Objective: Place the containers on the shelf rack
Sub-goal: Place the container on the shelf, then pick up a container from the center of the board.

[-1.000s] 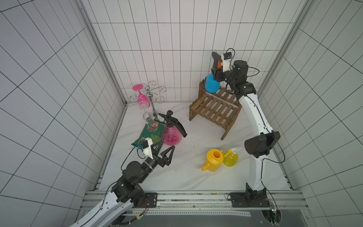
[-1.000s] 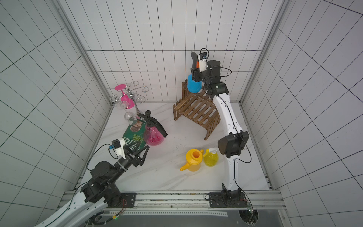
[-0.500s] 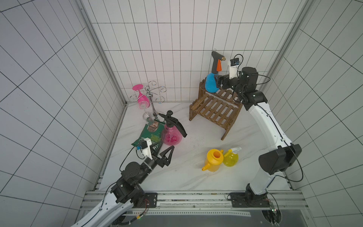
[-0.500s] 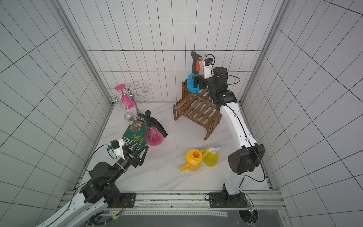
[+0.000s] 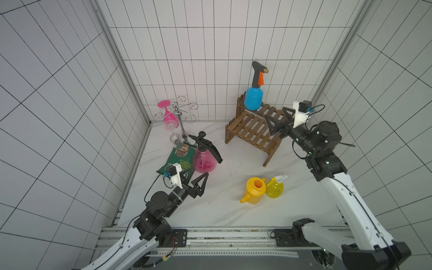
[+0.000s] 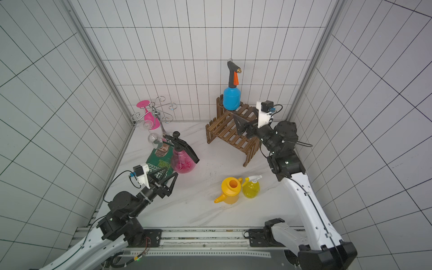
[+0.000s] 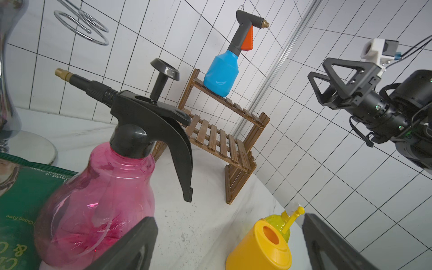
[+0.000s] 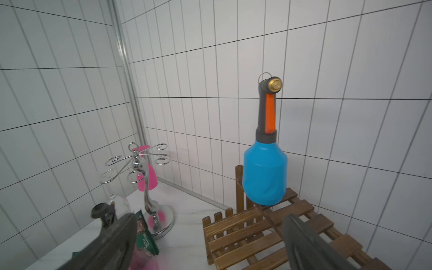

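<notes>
A white-tiled booth seen from above, with a marble-look table (image 5: 222, 215) and two robot arms reaching in from the near edge.

A brown wooden shelf rack (image 5: 251, 132) with two steps stands at the back right, its upper step toward the back wall. One container is on it. A blue sprayer (image 5: 253, 101) stands upright at the left end of the upper step, long axis vertical, grey head on top. In both top views its brass nozzle points right, with the orange trigger hanging just under it. The right wrist view looks almost straight into that nozzle.

The right gripper (image 5: 275, 114) hovers over the right part of the rack, apart from the blue sprayer. Its jaws are spread wide and hold nothing.

Three containers are on the table. A pink sprayer (image 5: 204, 161) stands upright left of centre, at the edge of a green crisp bag (image 5: 178, 159). Its nozzle points back-left toward a wire glass stand (image 5: 181, 117), and its black lever slopes down to the front right. A yellow watering can (image 5: 256, 190) stands upright nearer the front, spout pointing front-left. A small yellow sprayer (image 5: 275, 188) stands upright against its right side, white head pointing back-right.

The left gripper (image 5: 198, 174) hovers well above the table in front of the pink sprayer, jaws wide and empty.

A pink wine glass (image 5: 168, 115) hangs upside down on the stand.
</notes>
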Motion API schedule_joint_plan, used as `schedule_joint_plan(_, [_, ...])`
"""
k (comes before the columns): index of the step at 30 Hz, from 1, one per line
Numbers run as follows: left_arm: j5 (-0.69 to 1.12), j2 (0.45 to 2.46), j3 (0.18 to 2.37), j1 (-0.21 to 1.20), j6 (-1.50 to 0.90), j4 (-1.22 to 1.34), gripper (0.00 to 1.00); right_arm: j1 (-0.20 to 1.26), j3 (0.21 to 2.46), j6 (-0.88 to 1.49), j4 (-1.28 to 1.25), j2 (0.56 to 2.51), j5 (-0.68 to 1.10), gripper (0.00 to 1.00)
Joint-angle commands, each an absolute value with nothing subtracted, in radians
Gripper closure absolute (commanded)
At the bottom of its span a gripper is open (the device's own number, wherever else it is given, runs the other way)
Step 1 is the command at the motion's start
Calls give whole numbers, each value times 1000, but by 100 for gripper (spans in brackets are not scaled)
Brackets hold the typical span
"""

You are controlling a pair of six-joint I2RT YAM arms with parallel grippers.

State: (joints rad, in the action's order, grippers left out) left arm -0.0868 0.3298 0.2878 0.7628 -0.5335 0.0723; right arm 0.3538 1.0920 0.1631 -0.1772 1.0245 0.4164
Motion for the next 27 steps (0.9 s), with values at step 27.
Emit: schedule_joint_plan(27, [-177,265,136,640,-696,-77,2,789,1133,33,-202,1616,459,9])
